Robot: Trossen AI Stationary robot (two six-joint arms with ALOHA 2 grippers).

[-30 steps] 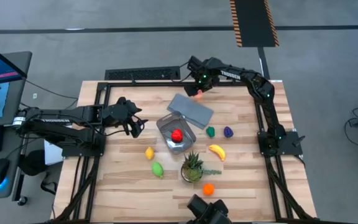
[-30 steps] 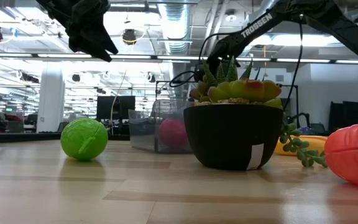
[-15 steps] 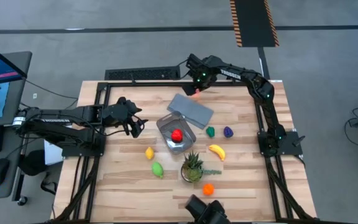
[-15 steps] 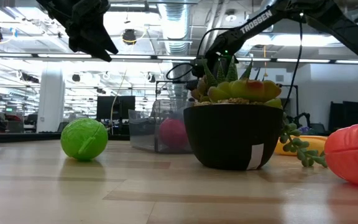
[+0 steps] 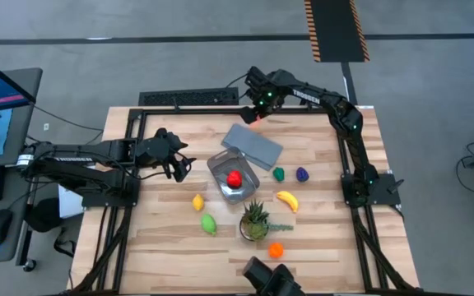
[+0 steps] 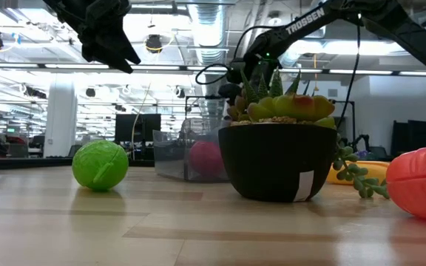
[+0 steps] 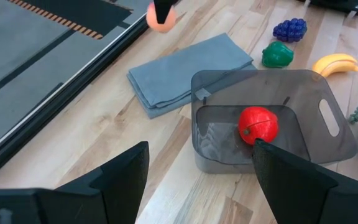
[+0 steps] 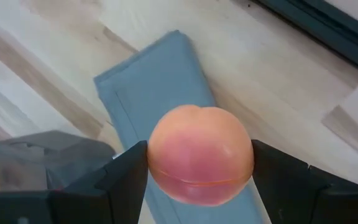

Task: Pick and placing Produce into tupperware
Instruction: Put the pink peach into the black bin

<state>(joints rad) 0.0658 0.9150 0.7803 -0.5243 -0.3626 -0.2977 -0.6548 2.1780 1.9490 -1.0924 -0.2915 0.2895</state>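
Note:
My right gripper [image 5: 257, 109] hangs near the table's far edge, shut on a peach-coloured toy fruit [image 8: 201, 163]. It is above the far end of the folded grey-blue cloth [image 5: 252, 144]. The clear tupperware tub [image 5: 234, 174] stands mid-table on its base, with a red fruit [image 5: 234, 178] lying inside. My left gripper [image 5: 179, 164] hovers open, left of the tub and above the table. More produce lies on the wood: a green pepper [image 5: 279, 173], purple grapes [image 5: 303, 174], a banana [image 5: 287, 200], a yellow lemon [image 5: 197, 201], a green lime [image 5: 209, 224] and an orange piece [image 5: 276, 249]. My right gripper pinches the peach-coloured fruit by two opposite sides [image 8: 157, 168] between its two fingers [image 8: 126, 180]. The fingers come from above and point steeply down. The fruit is lifted clear and hangs over the folded cloth and the wood.
A potted spiky plant [image 5: 254, 220] stands near the front, just nearside of the tub. In the low view it blocks much of the sight [image 6: 279, 159]. The table's black frame rail [image 5: 188, 99] runs along the far edge. Bare wood lies at the left front.
My right gripper has risen with the peach-coloured fruit still between its fingers, drifted slightly toward the far edge and rolled a little. The fruit now hangs higher above the folded cloth.

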